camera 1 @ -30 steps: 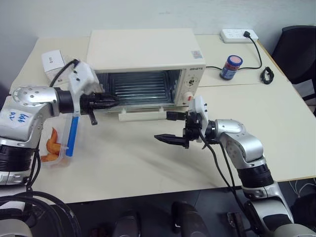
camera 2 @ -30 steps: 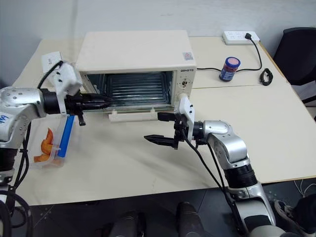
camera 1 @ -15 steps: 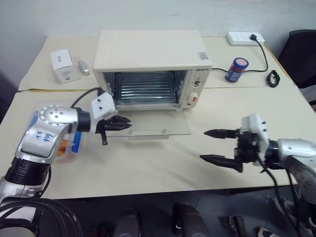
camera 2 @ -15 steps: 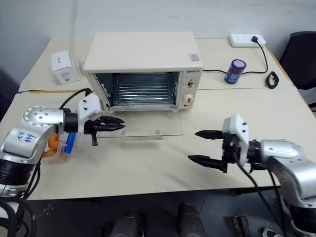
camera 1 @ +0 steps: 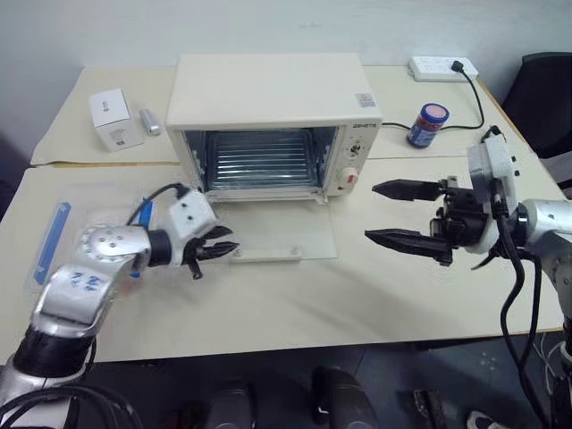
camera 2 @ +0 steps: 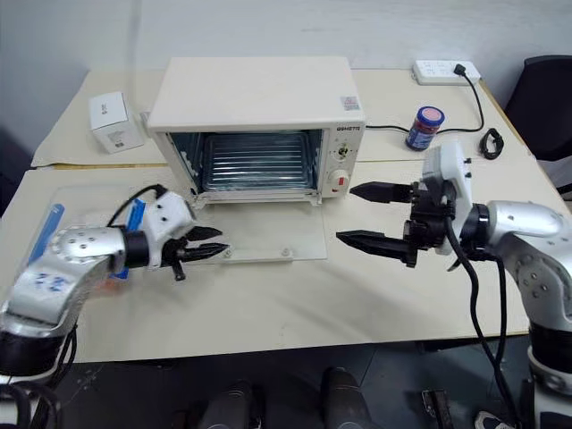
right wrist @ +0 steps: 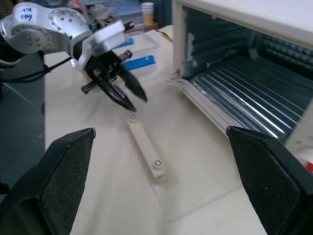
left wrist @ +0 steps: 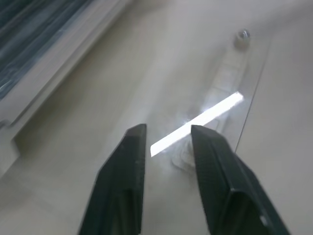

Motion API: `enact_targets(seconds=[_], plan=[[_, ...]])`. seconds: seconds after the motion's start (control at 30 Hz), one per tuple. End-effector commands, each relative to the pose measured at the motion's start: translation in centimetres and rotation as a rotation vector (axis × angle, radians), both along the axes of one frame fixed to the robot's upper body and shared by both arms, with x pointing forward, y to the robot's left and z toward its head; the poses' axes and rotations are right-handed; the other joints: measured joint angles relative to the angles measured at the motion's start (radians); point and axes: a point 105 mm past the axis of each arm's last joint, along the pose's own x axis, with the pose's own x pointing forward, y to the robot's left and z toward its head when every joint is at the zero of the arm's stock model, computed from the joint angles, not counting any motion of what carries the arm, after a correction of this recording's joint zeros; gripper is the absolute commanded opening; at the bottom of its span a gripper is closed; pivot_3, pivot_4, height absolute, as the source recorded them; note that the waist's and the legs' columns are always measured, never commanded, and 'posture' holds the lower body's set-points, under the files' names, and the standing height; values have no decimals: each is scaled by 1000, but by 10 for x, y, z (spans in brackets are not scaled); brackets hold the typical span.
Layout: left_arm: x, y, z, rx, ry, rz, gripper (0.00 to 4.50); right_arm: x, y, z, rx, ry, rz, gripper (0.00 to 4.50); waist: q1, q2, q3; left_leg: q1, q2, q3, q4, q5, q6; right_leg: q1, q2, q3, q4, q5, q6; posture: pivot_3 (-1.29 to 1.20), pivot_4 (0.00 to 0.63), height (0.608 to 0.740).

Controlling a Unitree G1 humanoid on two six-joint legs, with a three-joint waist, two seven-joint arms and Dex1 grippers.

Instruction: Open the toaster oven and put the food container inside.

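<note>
Toaster oven [camera 1: 268, 98] door flat on desk [camera 1: 268, 295], so mouth clear for loading. My left tool [camera 1: 223, 251] part-open, empty, just off door handle [camera 1: 265, 256]. Right tool [camera 1: 393, 213] wide open, parked aside. Food container [camera 1: 76, 228] waits behind left arm (partly hidden).

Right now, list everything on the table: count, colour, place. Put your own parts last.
toaster oven: one, cream-white, back centre of the table, glass door dropped flat on the tabletop.
food container: one, clear with blue clips, left of the oven, partly behind the left arm.
cardboard box: one, white, back left.
small cylinder: one, silvery, beside the box.
jar: one, blue with red lid, right of the oven.
power strip: one, white, back right, black cable plugged in.
left pincer: black, partly open, at the door handle's left end.
right pincer: black, wide open, right of the door.
</note>
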Motion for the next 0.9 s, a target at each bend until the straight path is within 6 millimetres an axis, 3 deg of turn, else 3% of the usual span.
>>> enact_targets(seconds=[0.03,0.13,0.23,0.37,0.47,0.57,0.77,0.9], plan=[[-30,21,47,-148,-111,185,2680,2,6,9,-20,-37,89,4500,0,0,0,0,0,0,0,0,0,0,0,0,0,0,0,0,150,740],[-49,45,59,-305,-168,425,3563,12,14,9,-29,-37,154,4500,0,0,0,0,-1,-2,1,0,0,1,-1,0,0,0,0,0,150,740],[-60,73,44,-503,-194,690,4451,22,22,8,-38,-38,209,4500,0,0,0,2,-1,-3,2,0,0,4,-1,-1,0,0,1,0,150,740],[-90,87,14,-715,-175,943,4451,30,32,7,-37,-26,276,4500,-8,-2,-1,2,0,-11,1,0,0,2,-3,0,1,0,1,0,150,740],[-115,97,9,-855,-107,1127,4451,32,37,6,-40,-23,311,4500,-15,-4,-1,2,4,-12,-1,-1,0,1,-16,5,3,0,-1,0,150,740],[-131,116,9,-944,-68,1329,4451,35,41,5,-37,-16,326,4500,0,-4,-2,4,1,-14,1,0,1,4,-17,4,1,-1,-2,0,150,740],[-132,124,0,-1012,16,1524,4451,30,43,4,-32,-11,336,4500,2,-2,-2,16,-5,-18,-2,1,3,21,-15,-3,-8,-2,-4,0,150,740],[-113,124,-15,-1090,125,1568,4451,23,40,8,-9,-9,312,4500,2,-2,-2,16,-7,-15,-3,-2,3,19,-11,-4,-8,-3,-6,0,150,740]])
